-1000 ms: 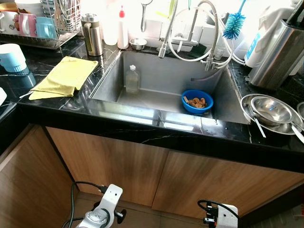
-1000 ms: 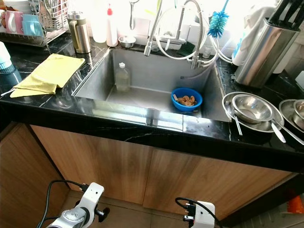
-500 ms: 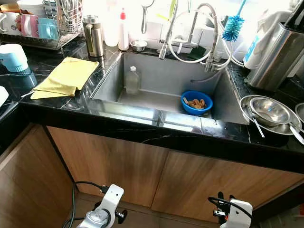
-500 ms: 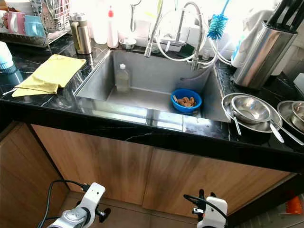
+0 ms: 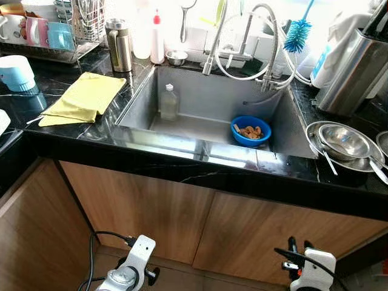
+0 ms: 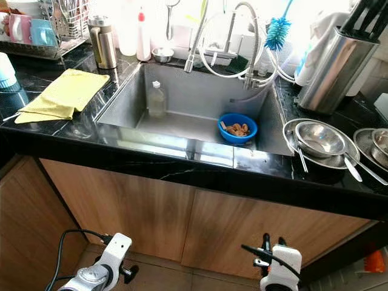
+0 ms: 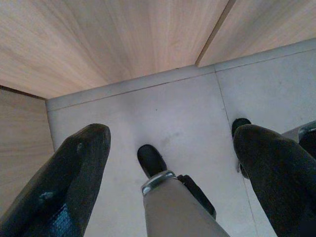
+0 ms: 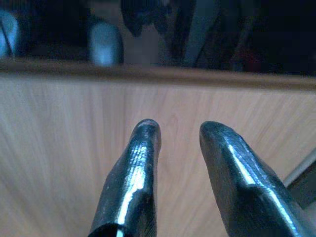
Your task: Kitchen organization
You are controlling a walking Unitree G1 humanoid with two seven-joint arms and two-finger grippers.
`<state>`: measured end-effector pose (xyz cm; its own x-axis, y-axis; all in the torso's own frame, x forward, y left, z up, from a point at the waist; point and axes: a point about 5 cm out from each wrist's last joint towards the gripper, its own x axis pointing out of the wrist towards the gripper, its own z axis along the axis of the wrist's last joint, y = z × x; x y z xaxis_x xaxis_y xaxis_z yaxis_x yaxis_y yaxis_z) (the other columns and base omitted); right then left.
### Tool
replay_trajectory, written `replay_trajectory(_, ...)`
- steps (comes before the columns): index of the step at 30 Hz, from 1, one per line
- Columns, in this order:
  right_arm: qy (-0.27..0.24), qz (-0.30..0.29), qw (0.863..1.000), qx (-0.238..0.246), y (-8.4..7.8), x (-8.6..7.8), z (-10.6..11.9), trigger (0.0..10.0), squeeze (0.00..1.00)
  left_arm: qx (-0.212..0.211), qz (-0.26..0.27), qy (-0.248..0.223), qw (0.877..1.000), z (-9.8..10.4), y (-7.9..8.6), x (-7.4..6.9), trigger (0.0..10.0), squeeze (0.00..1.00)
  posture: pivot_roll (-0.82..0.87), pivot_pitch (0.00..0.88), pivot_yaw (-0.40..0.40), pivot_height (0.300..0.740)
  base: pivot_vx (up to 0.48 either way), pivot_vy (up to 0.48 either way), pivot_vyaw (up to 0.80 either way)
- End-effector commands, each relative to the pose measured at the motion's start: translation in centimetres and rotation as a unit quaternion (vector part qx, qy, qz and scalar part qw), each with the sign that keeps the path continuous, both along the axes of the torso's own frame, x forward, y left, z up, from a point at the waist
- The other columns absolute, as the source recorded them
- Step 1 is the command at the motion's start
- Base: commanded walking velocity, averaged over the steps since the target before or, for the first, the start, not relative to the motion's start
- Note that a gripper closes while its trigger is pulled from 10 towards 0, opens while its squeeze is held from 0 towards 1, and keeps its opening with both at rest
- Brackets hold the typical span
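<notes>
Head views: a steel sink (image 5: 285, 130) is set in a black worktop (image 5: 182, 163). A blue bowl (image 5: 251, 130) of scraps sits in the sink's front right corner, a clear bottle (image 5: 168, 102) at its back left.

Left wrist view: the left gripper (image 7: 173, 163) hangs spread wide over the floor.

Right wrist view: the right gripper (image 8: 178, 148), fingers slightly parted and empty, has lifted toward the cabinet door (image 8: 59, 148), probably starting its reach.

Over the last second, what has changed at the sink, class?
The right gripper has swung rightward and slightly up below the counter, jaws a little apart, holding nothing. The left gripper hangs as before, jaws wide. The blue bowl and bottle in the sink and the yellow cloth stayed put.
</notes>
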<state>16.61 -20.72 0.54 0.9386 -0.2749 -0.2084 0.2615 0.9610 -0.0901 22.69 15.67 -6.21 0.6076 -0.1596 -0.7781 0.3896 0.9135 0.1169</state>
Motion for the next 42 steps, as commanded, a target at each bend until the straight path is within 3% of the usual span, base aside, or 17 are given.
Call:
replay_trajectory(1,-0.013,-0.021,1.000,-0.004,-0.8,0.1,0.9,10.0,0.00,0.003,-0.011,0.004,1.000,-0.1,-0.3,-0.1,10.0,0.00,0.11,0.044,-0.122,0.736,0.000,0.000,0.00)
replay_trajectory(14,-0.071,-0.011,0.997,-0.023,-1.2,2.9,4.8,10.0,0.00,0.005,-0.009,0.005,1.000,-0.2,-0.2,-0.2,10.0,0.00,0.11,0.038,-0.119,0.736,0.000,0.000,0.00)
replay_trajectory(20,-0.091,-0.008,0.995,-0.027,-1.5,5.1,5.9,10.0,0.00,0.005,-0.014,0.008,1.000,-0.3,-0.4,-0.4,10.0,0.00,0.12,0.023,-0.113,0.736,0.000,0.000,0.00)
replay_trajectory(29,-0.100,-0.006,0.995,-0.026,-1.5,6.2,6.5,10.0,0.00,0.005,-0.014,0.010,1.000,-0.4,-0.5,-0.6,10.0,0.00,0.13,0.004,-0.118,0.736,0.000,0.000,0.00)
replay_trajectory(30,-0.101,-0.005,0.995,-0.023,-1.4,6.2,6.5,10.0,0.68,0.005,-0.014,0.010,1.000,-0.4,-0.5,-0.6,10.0,0.00,0.13,0.007,-0.117,0.736,0.000,0.000,0.00)
replay_trajectory(31,-0.101,-0.007,0.995,-0.023,-1.3,6.3,6.5,10.0,1.00,0.005,-0.014,0.010,1.000,-0.4,-0.5,-0.6,10.0,0.00,0.12,0.008,-0.117,0.736,0.000,0.000,0.00)
replay_trajectory(40,-0.120,-0.043,0.991,-0.039,-2.8,6.7,7.6,10.0,1.00,0.004,-0.013,0.009,1.000,-0.4,-0.5,-0.5,10.0,0.00,0.12,0.037,-0.111,0.736,0.000,0.000,0.00)
replay_trajectory(41,-0.120,-0.046,0.991,-0.042,-3.0,6.8,7.6,10.0,0.75,0.004,-0.013,0.010,1.000,-0.4,-0.5,-0.5,10.0,0.00,0.12,0.040,-0.110,0.736,0.000,0.000,0.00)
replay_trajectory(42,-0.121,-0.045,0.991,-0.043,-3.0,6.8,7.7,10.0,0.75,0.004,-0.013,0.010,1.000,-0.4,-0.5,-0.5,10.0,0.00,0.12,0.040,-0.110,0.736,0.000,0.000,0.00)
